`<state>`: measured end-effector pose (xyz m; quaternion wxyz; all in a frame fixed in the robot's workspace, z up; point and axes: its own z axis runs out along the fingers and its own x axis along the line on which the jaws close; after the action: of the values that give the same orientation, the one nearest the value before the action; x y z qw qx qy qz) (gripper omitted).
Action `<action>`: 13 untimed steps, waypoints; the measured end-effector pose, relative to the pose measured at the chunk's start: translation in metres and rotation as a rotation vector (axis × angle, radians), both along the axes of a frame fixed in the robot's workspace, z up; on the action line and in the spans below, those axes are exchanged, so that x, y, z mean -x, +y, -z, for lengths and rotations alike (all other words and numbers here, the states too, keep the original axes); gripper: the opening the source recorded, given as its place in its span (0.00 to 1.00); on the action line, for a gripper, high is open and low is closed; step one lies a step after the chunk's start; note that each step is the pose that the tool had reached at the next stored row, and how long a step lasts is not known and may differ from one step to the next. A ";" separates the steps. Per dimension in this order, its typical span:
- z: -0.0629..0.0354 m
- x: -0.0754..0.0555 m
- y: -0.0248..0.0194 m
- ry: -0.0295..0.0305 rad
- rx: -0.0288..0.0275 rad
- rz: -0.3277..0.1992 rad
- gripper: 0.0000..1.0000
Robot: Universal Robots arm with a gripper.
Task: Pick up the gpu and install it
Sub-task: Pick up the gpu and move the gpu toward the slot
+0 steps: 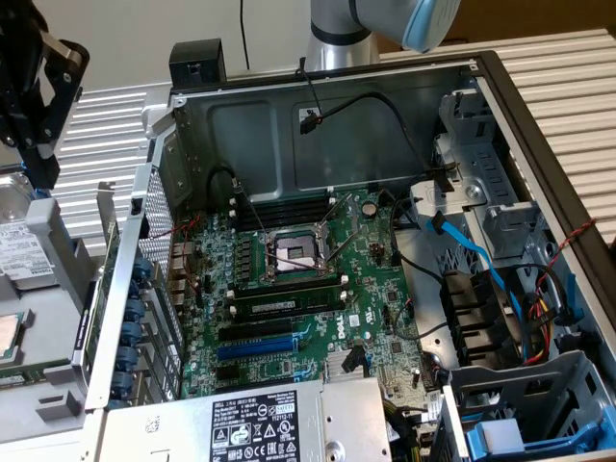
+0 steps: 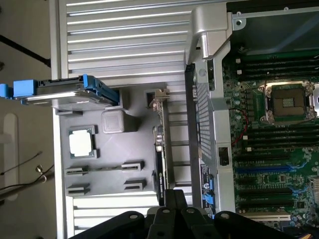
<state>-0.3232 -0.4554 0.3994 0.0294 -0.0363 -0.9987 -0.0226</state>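
Gripper (image 2: 174, 196) jaws clenched, grasping nothing, above grey parts tray (image 2: 107, 152). Gpu (image 2: 160, 144) stands on edge in tray, just beside open computer case (image 2: 209, 124). CPU (image 2: 82, 143) lies in same tray.

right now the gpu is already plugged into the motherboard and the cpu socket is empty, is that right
Not quite. The gpu is not plugged into the motherboard. The wrist view shows it standing on edge in the grey tray outside the case. The cpu socket is empty, as you said.
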 end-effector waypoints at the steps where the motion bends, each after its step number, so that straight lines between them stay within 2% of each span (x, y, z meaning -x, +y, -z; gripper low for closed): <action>1: 0.0000 0.000 0.0000 0.0000 0.0000 0.000 0.11; 11: 0.0000 0.000 0.0000 0.0000 0.0000 0.000 0.11; 12: 0.0000 0.000 0.0000 0.0000 0.0000 0.000 0.18; 13: 0.0000 0.000 0.0000 0.0000 0.0000 0.000 0.18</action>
<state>-0.3232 -0.4554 0.3994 0.0294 -0.0363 -0.9987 -0.0226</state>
